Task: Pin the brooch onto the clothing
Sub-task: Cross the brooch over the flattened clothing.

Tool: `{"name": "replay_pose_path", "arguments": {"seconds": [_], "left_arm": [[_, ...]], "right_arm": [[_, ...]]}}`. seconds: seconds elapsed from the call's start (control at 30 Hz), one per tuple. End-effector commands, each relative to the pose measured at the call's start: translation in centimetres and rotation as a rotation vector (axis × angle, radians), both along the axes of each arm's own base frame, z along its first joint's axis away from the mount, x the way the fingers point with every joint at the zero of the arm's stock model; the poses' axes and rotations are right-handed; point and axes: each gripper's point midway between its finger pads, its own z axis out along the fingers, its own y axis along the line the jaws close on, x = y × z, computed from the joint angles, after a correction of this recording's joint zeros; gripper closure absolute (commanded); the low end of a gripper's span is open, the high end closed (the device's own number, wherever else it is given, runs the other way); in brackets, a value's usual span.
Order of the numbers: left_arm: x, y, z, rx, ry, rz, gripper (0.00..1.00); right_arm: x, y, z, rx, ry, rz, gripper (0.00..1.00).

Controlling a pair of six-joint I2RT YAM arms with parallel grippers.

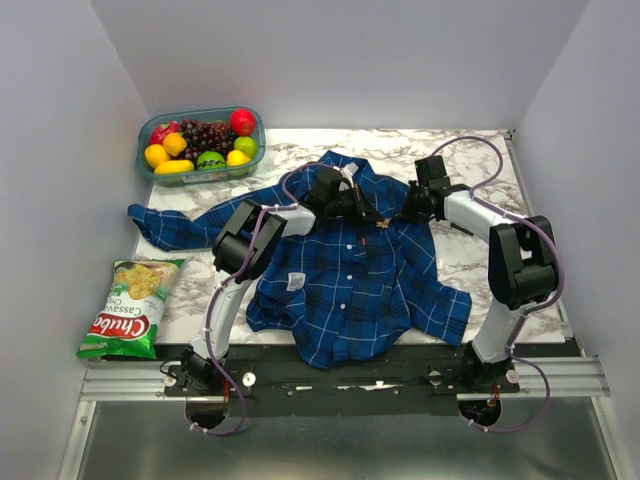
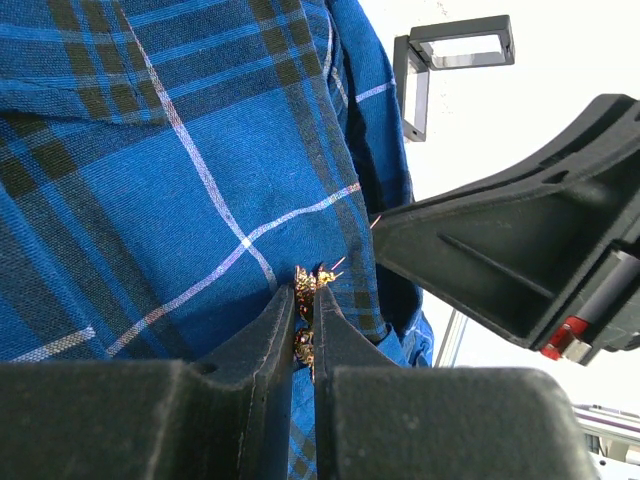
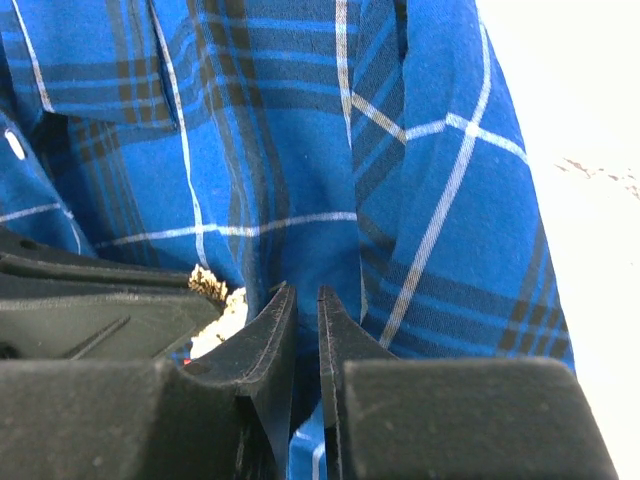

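Note:
The clothing point(image 1: 350, 270), a blue plaid shirt, lies spread on the marble table point(image 1: 480, 250). Both grippers meet over its upper chest. My left gripper point(image 1: 366, 210) point(image 2: 305, 292) is shut on the brooch point(image 2: 303, 296), a small glittery gold-red piece pressed against the cloth point(image 2: 180, 200). The brooch shows as a tiny speck in the top view point(image 1: 383, 224) and pale beside the left finger in the right wrist view point(image 3: 215, 298). My right gripper point(image 1: 400, 213) point(image 3: 306, 292) stands just right of it, jaws nearly together with nothing between them.
A clear container of fruit point(image 1: 203, 143) stands at the back left. A green chips bag point(image 1: 133, 305) lies at the front left. A small black square case point(image 2: 450, 60) sits on the table right of the shirt. The right sleeve point(image 1: 445, 305) hangs towards the front edge.

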Motion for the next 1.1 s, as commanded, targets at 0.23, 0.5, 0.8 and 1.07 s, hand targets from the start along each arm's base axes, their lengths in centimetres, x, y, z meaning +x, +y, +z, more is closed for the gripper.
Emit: {"name": "replay_pose_path", "arguments": {"seconds": [0.23, 0.5, 0.8, 1.07], "left_arm": [[-0.5, -0.2, -0.9, -0.008, 0.013, -0.025, 1.0], [-0.4, 0.0, -1.2, 0.001, 0.024, -0.019, 1.0], [-0.5, 0.0, -1.7, 0.011, 0.037, -0.018, 1.0], [-0.3, 0.1, -1.9, 0.017, 0.042, -0.016, 1.0]], "right_arm": [[0.3, 0.6, -2.4, 0.035, 0.003, 0.009, 0.79], [0.5, 1.1, -1.7, 0.073, -0.044, 0.014, 0.79], [0.8, 1.7, -0.4, 0.107, -0.109, 0.047, 0.79], [0.7, 2.0, 0.4, 0.126, -0.15, 0.067, 0.79]]}}
